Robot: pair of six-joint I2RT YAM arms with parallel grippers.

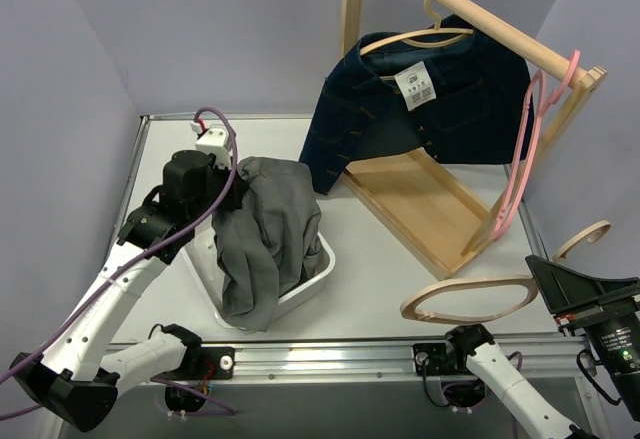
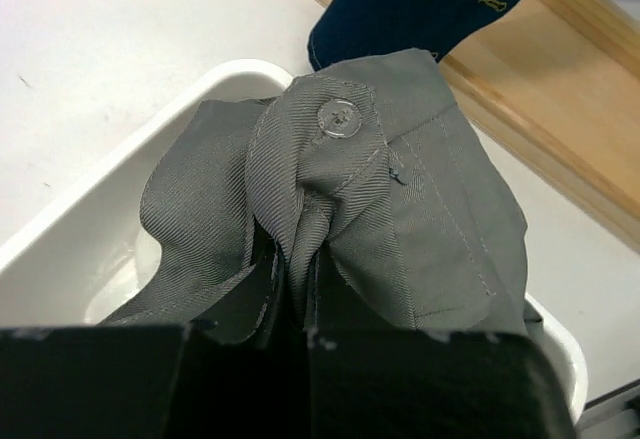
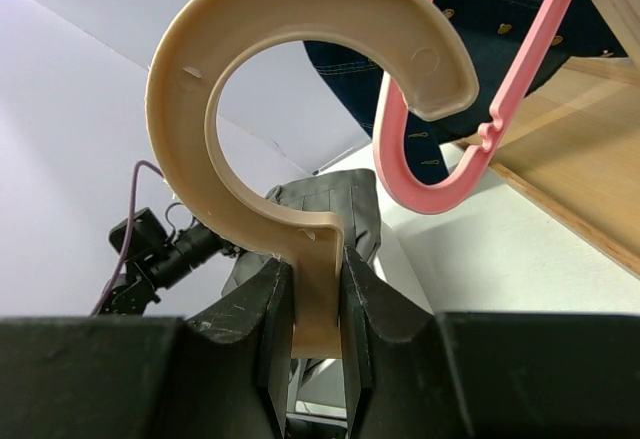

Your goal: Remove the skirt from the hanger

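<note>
The grey skirt [image 1: 262, 239] hangs from my left gripper, bunched, and drapes into a white bin [image 1: 327, 269]. My left gripper [image 1: 218, 187] is shut on its waistband, and in the left wrist view the fingers [image 2: 295, 294] pinch a fold just below the button [image 2: 340, 119]. My right gripper [image 1: 556, 294] is shut on the neck of a bare beige wooden hanger [image 1: 470, 299], held at the front right. In the right wrist view the jaws [image 3: 318, 294] clamp the stem under the hanger's hook [image 3: 300, 49]. The skirt [image 3: 335, 209] shows behind it.
A wooden clothes rack [image 1: 430, 209] stands at the back right. On its rail hang a dark denim jacket [image 1: 440, 99] on a beige hanger and an empty pink hanger [image 1: 525, 154], which is close to my right gripper [image 3: 480, 129]. The bin's rim [image 2: 60, 249] shows under the skirt.
</note>
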